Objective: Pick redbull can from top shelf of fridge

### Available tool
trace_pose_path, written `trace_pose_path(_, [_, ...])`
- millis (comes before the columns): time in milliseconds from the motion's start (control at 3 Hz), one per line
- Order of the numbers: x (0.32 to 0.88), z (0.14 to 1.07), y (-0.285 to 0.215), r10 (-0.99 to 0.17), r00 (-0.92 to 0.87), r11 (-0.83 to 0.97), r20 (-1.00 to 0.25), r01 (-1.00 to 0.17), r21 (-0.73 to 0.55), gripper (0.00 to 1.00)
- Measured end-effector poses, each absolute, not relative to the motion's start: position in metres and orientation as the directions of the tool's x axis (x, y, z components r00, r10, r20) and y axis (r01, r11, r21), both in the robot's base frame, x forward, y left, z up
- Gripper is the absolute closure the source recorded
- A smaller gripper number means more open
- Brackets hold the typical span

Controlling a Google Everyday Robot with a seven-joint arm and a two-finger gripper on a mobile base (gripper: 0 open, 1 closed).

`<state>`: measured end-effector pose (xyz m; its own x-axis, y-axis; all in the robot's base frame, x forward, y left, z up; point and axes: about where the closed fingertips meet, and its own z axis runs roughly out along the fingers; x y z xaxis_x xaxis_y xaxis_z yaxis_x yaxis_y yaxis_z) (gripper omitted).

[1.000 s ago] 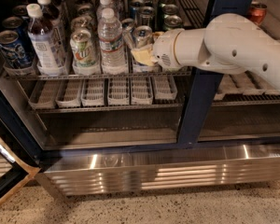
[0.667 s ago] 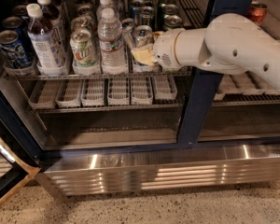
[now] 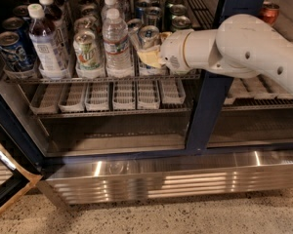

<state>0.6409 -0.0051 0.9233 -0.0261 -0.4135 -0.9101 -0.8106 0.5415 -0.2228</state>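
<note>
Gripper (image 3: 155,47) inside fridge (image 3: 205,111) at shelf (image 3: 88,78) front, redbull can (image 3: 147,33) touching its tip, whether I clasp it I cannot tell.

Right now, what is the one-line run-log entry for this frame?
phase: reach-in | gripper: at redbull can, front of top shelf | can: upright, beside water bottle | fridge: door open

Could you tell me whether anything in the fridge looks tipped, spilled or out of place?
One can leans left: the other bottles and cans on the top shelf stand upright, no spill visible. The gripper is at the redbull can in the front row.
</note>
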Motion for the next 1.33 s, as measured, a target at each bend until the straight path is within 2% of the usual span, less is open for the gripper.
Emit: trace_pose_path(1333, [0.6404,0.9264,-0.0046,-0.401,-0.011,0.538,-0.916,-0.812,-0.226,1.0])
